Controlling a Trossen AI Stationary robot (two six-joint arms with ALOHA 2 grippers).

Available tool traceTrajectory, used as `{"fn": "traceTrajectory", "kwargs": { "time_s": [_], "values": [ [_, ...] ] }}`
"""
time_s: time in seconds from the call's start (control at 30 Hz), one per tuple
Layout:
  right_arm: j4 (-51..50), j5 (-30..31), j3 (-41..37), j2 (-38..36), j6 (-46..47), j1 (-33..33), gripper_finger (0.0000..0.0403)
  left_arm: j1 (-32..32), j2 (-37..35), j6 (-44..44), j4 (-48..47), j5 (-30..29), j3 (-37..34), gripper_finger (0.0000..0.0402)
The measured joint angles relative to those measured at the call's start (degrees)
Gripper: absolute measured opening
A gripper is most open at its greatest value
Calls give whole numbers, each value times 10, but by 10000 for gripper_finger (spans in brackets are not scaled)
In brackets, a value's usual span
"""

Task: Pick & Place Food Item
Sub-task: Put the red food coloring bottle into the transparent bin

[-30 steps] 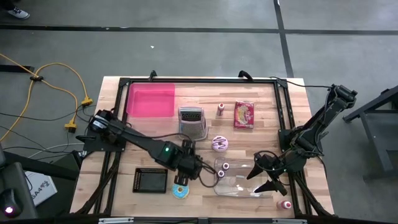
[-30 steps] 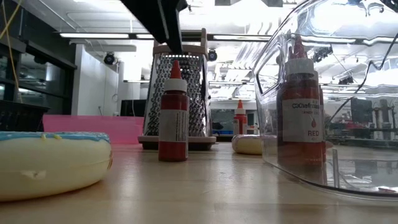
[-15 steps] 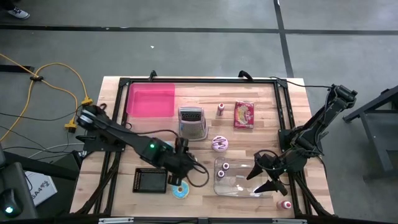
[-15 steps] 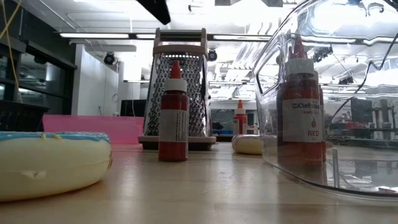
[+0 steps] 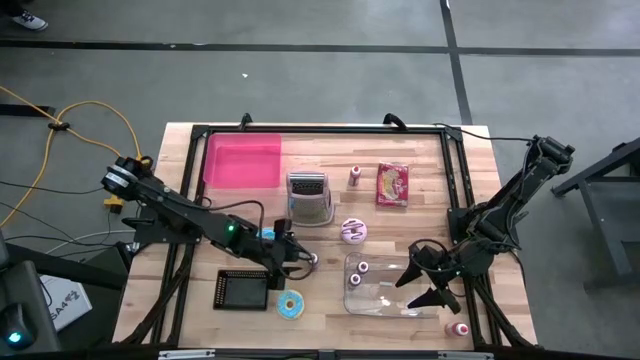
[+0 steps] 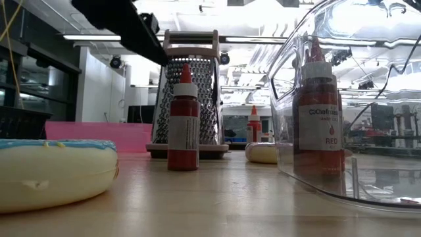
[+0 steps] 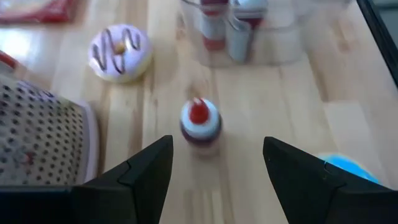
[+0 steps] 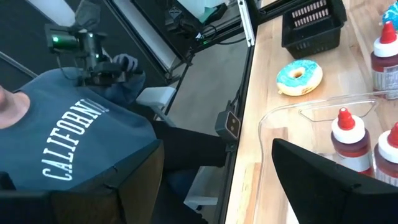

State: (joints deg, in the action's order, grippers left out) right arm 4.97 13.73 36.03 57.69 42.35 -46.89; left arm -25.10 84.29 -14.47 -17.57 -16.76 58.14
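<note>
**Both grippers open, blue donut alone on the table front**

The wooden table point(image 5: 420, 150) carries everything. The left arm reaches in from the table's left edge, and the left gripper point(image 5: 303, 262) hangs above the boards in the middle of the table, between the grater and the blue donut. Its jaws stand apart with nothing between them. In the left wrist view a small red bottle point(image 7: 200, 122) stands upright on the wood ahead of the fingers. The right gripper point(image 5: 432, 279) waits at the right end of the clear container point(image 5: 385, 300), jaws also wide apart and holding nothing.

The pink tray point(image 5: 243, 162) lies at the far left corner. The metal grater point(image 5: 309, 196) stands upright near the centre. The clear container holds two red bottles. A black basket point(image 5: 243, 290) sits at the front left, and the blue donut point(image 5: 291, 306) lies just beside it, flat on the table, touched by no gripper. A pink donut point(image 5: 354, 231) lies between the grater and the container. A red packet point(image 5: 393, 185) lies toward the far side.
</note>
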Motion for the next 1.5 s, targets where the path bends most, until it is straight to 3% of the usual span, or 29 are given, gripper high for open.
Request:
{"fn": "traceTrajectory", "kwargs": {
  "time_s": [0.27, 0.73, 1.5],
  "values": [
    [0, 1, 0, 0, 0, 0, 287, 2, 0, -4, 60, -50, -52, 241],
    [0, 1, 0, 0, -1, 0, 287, 4, 0, -6, 353, -32, -218, 241],
    [0, 11, 0, 0, -1, 0, 287, 2, 8, -5, 402, -9, -235, 241]
  ]
}}
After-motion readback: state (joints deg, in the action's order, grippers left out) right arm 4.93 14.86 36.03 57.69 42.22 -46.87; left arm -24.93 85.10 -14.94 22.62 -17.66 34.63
